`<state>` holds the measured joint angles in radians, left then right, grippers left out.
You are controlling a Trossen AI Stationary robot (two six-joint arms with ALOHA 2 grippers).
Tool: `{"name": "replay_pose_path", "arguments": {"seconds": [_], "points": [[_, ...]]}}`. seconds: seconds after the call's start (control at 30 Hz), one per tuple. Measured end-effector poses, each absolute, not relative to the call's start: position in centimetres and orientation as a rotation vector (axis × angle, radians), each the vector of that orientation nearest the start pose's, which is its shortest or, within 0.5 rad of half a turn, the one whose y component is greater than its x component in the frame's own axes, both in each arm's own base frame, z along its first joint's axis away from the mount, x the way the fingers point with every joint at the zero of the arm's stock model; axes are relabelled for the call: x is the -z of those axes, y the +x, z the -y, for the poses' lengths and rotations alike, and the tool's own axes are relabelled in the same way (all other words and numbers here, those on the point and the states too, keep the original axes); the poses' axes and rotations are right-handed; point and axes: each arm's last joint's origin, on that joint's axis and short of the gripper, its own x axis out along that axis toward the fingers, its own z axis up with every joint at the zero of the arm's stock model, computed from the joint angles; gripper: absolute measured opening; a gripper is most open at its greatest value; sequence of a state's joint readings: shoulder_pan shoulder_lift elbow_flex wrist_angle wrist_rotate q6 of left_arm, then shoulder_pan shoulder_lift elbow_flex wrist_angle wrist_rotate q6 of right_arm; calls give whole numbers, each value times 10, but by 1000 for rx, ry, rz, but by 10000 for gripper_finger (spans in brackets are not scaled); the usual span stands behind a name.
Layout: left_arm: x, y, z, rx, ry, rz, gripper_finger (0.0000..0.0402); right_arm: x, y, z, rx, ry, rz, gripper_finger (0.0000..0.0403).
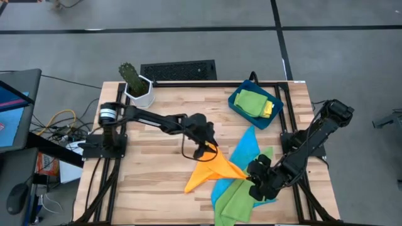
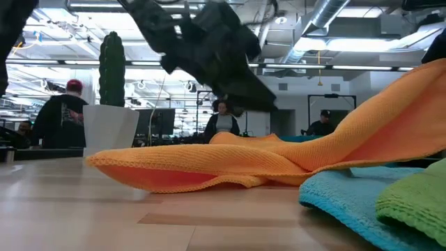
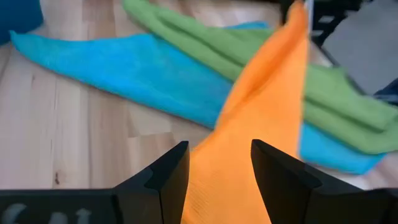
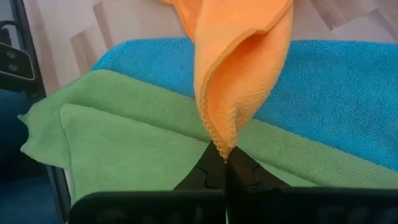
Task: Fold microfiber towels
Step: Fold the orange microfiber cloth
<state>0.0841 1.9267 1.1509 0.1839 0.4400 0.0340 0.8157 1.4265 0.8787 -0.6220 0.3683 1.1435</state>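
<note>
The counter is a pale wood-plank top on a black frame, standing on grey floor; the low view shows an open workroom behind it with seated people at desks. Using the dark-blue tray at the counter's far right corner as landmark: it holds a folded lime green towel with a yellow towel beside it. Left of the tray along the far edge stands a potted cactus. Nearer than the tray, the orange towel lies over the bright blue towel and a second lime green towel. The left gripper hovers over the orange towel's far edge, fingers apart, gripping nothing. The right gripper has its fingers clamped on the orange towel's corner, lifting it.
</note>
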Motion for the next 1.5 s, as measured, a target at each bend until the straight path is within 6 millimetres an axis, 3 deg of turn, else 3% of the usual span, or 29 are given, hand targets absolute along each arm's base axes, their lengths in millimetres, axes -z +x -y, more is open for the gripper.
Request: {"name": "replay_pose_path", "arguments": {"seconds": [0.3,0.7,0.97,1.27,1.5], "points": [[-142,425,-30,309,-82,-678,165,-201,185,-183,189,383,-1020,8],[-136,419,-28,343,-139,-780,157,-201,185,-182,178,357,-1024,10],[-138,422,-28,304,-101,-750,111,-201,185,-182,178,357,-1024,10],[-138,422,-27,313,-103,-747,9,-201,185,-182,181,351,-1017,10],[-152,429,-25,240,-254,-709,1,-202,192,-174,204,312,-991,11]]}}
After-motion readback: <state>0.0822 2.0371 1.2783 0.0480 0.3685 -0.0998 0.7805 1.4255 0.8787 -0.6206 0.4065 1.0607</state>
